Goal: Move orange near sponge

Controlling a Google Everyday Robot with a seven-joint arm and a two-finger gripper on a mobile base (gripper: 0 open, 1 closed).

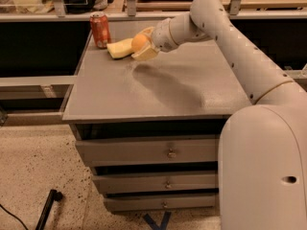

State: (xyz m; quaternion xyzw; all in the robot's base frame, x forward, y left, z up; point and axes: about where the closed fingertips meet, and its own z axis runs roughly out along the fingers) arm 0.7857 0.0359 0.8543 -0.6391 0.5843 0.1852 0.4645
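Note:
The orange is round and rests between the cream fingers of my gripper, on the grey tabletop at its far left part. The pale yellow sponge lies flat on the table right beside the orange, on its left, almost touching it. My arm reaches in from the right, across the far side of the table. The gripper is opening around the orange.
A red-orange soda can stands upright at the table's far left corner, just left of the sponge. The grey table sits on a drawer cabinet. A railing and shelf run behind it. My white base fills the lower right.

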